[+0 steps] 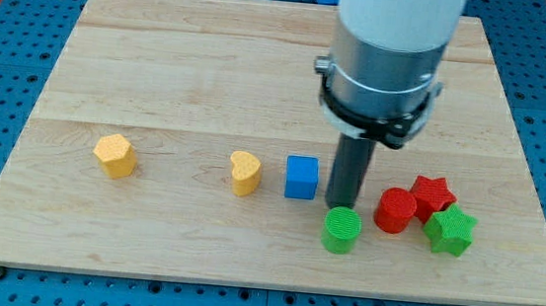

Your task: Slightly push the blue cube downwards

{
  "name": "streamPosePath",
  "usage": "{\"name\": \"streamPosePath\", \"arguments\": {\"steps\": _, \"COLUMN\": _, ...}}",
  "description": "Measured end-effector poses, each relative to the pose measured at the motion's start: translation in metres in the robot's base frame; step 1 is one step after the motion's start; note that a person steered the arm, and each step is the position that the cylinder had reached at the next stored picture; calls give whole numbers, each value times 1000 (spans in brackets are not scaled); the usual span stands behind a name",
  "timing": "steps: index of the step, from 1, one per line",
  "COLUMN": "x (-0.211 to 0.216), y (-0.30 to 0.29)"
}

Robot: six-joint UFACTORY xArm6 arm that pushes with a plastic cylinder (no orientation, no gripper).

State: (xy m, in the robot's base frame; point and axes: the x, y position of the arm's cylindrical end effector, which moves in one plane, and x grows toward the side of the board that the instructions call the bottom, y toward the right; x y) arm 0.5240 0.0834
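To nudge the blue cube [302, 177] toward the view's bottom, the rod would need to come round to the side of the cube that faces the view's top, settle on the middle of that face, and press only briefly, since the task asks for a small shift. A push off centre would likely spin the cube rather than slide it. At this moment my tip [344, 205] is not there: it stands just to the view's right of the blue cube, close to its right face but, as far as I can judge from this angle, not quite touching it. There is no pincer on this arm to be open or closed, only the straight dark rod hanging upright from the grey and white arm body, which looms above and to the right of the cube. The green cylinder [342, 229] sits just below and right of the cube, right under the tip, so a downward sweep here would catch it instead. The yellow heart-shaped block [244, 173] lies just left of the cube, with the orange block [114, 155] well further left. The red cylinder [396, 210], red star [433, 194] and green star [450, 229] cluster to the cube's right.
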Motion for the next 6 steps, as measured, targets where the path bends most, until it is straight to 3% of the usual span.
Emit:
{"name": "streamPosePath", "arguments": {"steps": 1, "x": -37, "y": 11}}
{"name": "streamPosePath", "arguments": {"steps": 2, "x": -63, "y": -23}}
{"name": "streamPosePath", "arguments": {"steps": 4, "x": -42, "y": -48}}
{"name": "streamPosePath", "arguments": {"steps": 5, "x": -63, "y": -21}}
{"name": "streamPosePath", "arguments": {"steps": 6, "x": -49, "y": 15}}
